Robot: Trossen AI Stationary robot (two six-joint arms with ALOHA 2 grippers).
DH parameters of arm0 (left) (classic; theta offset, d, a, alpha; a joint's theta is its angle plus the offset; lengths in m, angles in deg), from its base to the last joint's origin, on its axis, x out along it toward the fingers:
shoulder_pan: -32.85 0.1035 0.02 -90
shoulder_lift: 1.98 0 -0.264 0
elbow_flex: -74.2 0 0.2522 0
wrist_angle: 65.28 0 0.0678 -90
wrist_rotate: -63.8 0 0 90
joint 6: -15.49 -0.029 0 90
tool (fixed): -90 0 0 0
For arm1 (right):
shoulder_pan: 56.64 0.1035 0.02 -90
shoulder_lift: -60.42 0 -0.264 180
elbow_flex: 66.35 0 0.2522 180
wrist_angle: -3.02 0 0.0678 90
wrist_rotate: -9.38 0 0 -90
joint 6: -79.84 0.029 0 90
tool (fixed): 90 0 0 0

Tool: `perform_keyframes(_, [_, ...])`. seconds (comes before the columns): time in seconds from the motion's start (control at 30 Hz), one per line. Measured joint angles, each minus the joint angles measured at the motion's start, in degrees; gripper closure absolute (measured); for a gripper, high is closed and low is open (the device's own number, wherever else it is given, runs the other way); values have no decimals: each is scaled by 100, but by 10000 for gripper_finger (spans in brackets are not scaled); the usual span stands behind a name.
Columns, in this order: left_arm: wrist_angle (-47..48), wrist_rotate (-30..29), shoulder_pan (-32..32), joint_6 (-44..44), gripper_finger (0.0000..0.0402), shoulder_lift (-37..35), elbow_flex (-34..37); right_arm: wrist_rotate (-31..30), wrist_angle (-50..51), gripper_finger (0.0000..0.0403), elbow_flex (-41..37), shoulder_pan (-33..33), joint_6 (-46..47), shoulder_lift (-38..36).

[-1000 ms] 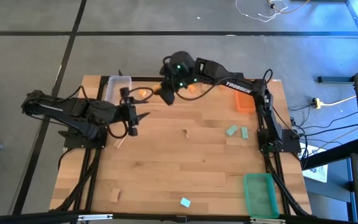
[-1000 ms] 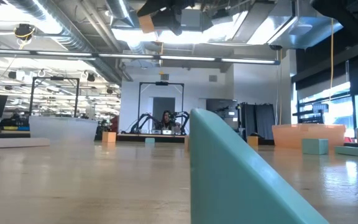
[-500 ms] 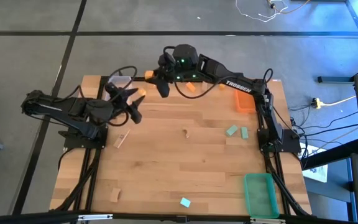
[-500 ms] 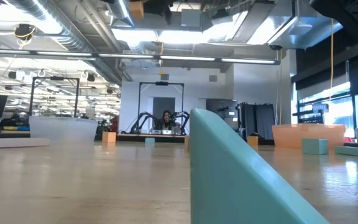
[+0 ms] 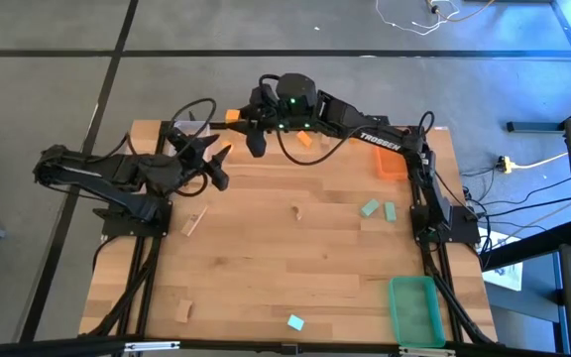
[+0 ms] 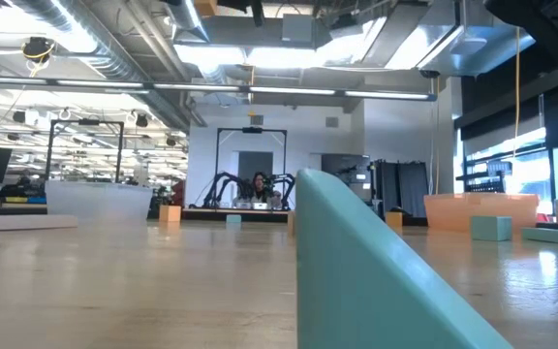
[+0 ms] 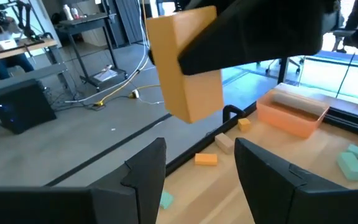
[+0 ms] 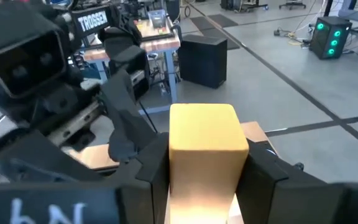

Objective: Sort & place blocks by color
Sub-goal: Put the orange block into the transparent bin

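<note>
My right gripper point(image 5: 246, 124) hangs high over the table's far edge, shut on an orange block point(image 5: 233, 116). That block fills the right wrist view point(image 8: 207, 146) and shows at the top of the low view point(image 6: 204, 7). My left gripper point(image 5: 218, 167) stands open just to the block's near left, pointing at it, with nothing between its fingers point(image 7: 143, 169). The left wrist view shows the held block point(image 7: 182, 65) ahead of it. Other blocks lie flat on the table: two teal point(image 5: 370, 208), several orange point(image 5: 305, 139), a wood bar point(image 5: 196, 220). My right gripper pinches the orange block between its two fingers point(image 8: 148, 165) on two opposite side faces point(image 8: 174, 155). The fingers reach nearly level from the table's right. The block's free end point(image 7: 166, 56) sticks out past the fingertips, and the block is lifted well clear of the table.
An orange bin point(image 5: 392, 159) stands at the far right, a green bin point(image 5: 414, 309) at the near right, a clear bin point(image 5: 179, 130) at the far left behind my left gripper. A teal block point(image 6: 376, 271) and a wood block point(image 5: 182, 310) lie near the front edge.
My right gripper has risen with the orange block and drifted toward the table's far left, tipping more level. My left gripper has rolled about its own axis and swung a little toward the far edge, staying open.
</note>
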Motion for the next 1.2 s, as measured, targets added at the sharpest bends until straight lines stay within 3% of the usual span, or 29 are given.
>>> perform_keyframes(0.23, [-611, 47, 140, -443, 219, 116, 0, 0, -45, 272, 0, 0, -2, 0])
perform_keyframes(1.2, [-1447, -6, 567, -987, 219, 472, 3, -50, -65, 272, 9, 185, -139, 0])
